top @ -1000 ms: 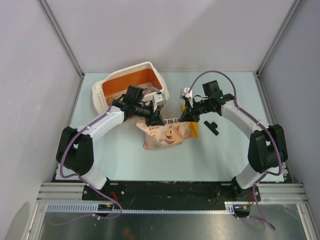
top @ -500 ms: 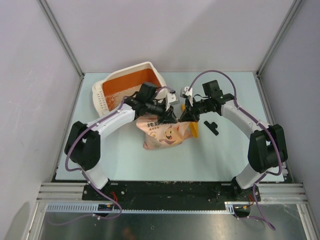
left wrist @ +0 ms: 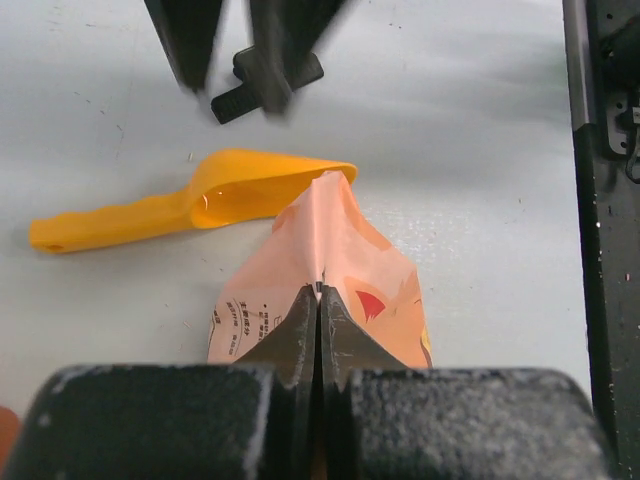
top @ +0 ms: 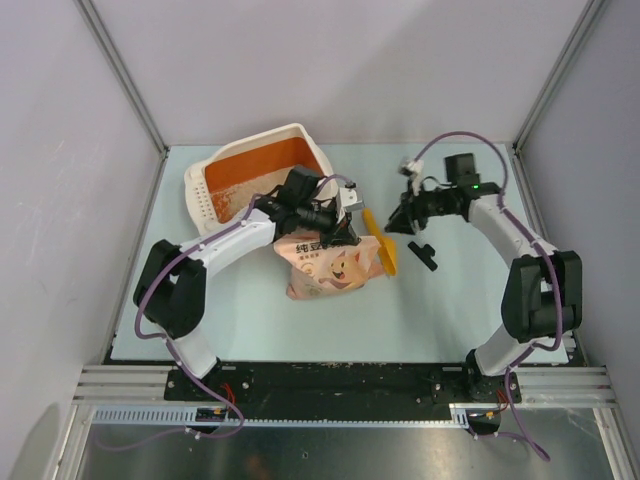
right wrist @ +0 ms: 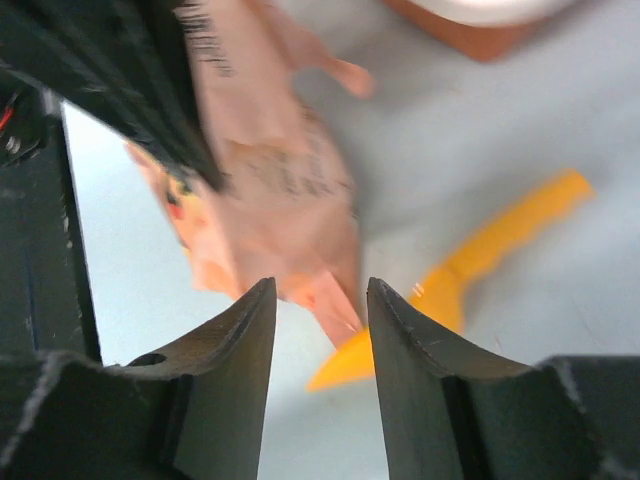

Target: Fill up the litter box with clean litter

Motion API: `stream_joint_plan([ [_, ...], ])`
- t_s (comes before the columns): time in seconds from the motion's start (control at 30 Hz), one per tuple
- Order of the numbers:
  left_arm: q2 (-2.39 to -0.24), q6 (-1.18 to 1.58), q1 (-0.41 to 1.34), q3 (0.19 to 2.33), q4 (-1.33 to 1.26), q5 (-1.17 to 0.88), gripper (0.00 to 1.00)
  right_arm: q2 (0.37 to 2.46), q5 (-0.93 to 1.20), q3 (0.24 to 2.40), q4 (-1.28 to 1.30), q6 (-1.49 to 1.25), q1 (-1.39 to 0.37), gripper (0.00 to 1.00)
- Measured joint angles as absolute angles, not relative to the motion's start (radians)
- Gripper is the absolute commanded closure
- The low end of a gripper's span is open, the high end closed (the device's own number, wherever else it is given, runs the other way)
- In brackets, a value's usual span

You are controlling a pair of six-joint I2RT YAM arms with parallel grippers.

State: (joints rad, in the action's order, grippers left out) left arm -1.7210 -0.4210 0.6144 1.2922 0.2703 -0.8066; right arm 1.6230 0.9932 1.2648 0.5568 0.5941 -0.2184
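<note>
Near the middle of the desk [top: 240, 320] lies a pink-beige printed bag [top: 328, 268]. A yellow-orange scoop [top: 381, 243] lies touching the bag's right side, and a small black part [top: 423, 254] sits near it, towards the right edge. The left jaws are closed tight on the bag's far end, pinching its folded top corner. The right jaws hang parted above the desk, apart from the bag, with nothing between them. The litter box [top: 197, 195] sits towards the far left corner, orange inside facing up.
</note>
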Motion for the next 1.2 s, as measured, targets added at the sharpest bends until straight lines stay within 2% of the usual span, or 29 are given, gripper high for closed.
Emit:
stream_joint_plan([
  [0.2,-1.721,-0.408,0.617,1.292,0.271,-0.807,1.0,1.661,0.895,1.274,0.561,0.531,0.006,0.51],
  [0.43,-1.721,-0.399,0.617,1.292,0.271,-0.807,1.0,1.81,0.684,1.277,0.637,0.523,0.021,0.51],
  [0.6,-1.721,-0.395,0.617,1.292,0.271,-0.807,1.0,1.84,0.594,1.276,0.67,0.523,0.041,0.51],
  [1.0,-1.721,-0.392,0.617,1.292,0.27,-0.807,1.0,1.855,0.564,1.27,0.706,0.517,0.065,0.63],
  [1.2,-1.721,-0.391,0.618,1.292,0.271,-0.807,1.0,1.892,0.565,1.263,0.706,0.5,0.07,0.65],
])
